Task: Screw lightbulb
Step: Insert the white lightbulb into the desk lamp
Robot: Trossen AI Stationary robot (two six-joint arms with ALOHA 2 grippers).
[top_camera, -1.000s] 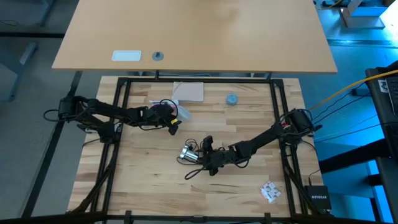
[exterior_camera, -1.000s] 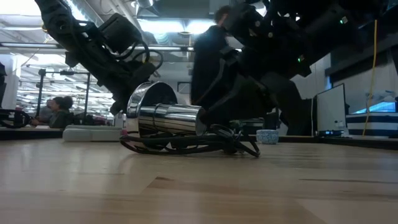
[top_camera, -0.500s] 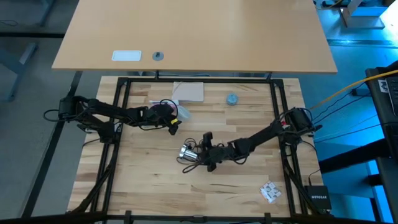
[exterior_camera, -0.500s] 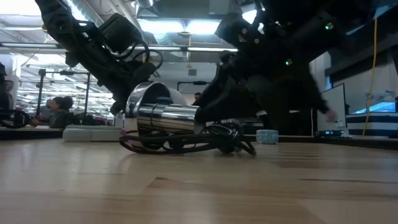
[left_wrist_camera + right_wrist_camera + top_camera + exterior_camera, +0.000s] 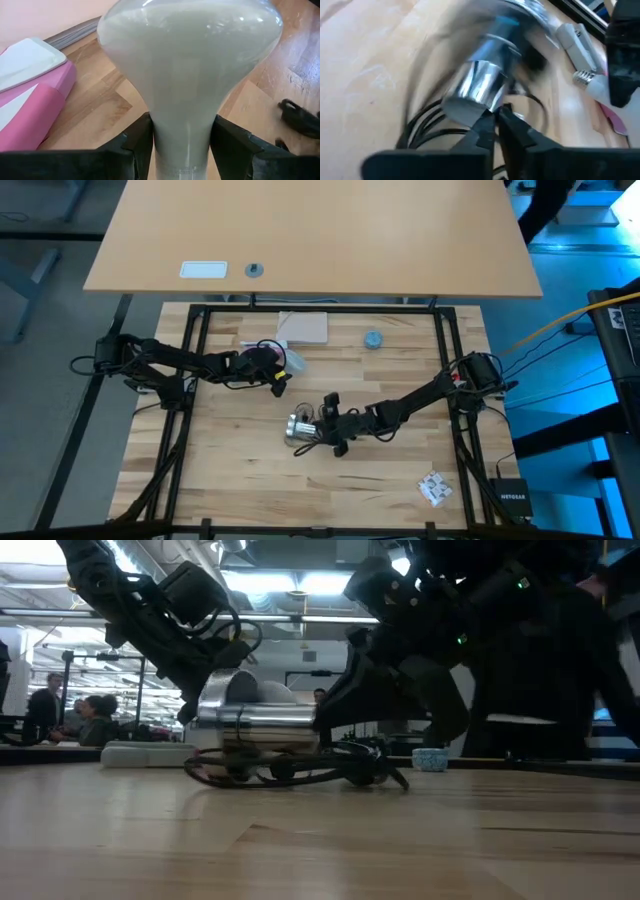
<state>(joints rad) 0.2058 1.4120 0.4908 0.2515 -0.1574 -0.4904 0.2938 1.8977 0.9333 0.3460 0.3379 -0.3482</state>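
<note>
While the silvery socket (image 5: pixel 300 427) lies on its side on the wooden table (image 5: pixel 230 460) atop its coiled black cord (image 5: pixel 300 770), the right gripper (image 5: pixel 327 425) sits at the socket's narrow end, fingers pinched together. Beyond the socket, the left gripper (image 5: pixel 279 379) clamps the lightbulb (image 5: pixel 187 65) by its neck. Farther from the socket lies a small blue-grey cap (image 5: pixel 372 339).

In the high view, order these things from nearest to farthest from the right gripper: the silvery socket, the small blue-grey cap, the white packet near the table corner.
From the right gripper:
1. Silvery socket, directly beside it, mid-table.
2. Small blue-grey cap, toward the far edge.
3. White packet, at the near right corner, only slightly farther than the cap.
</note>
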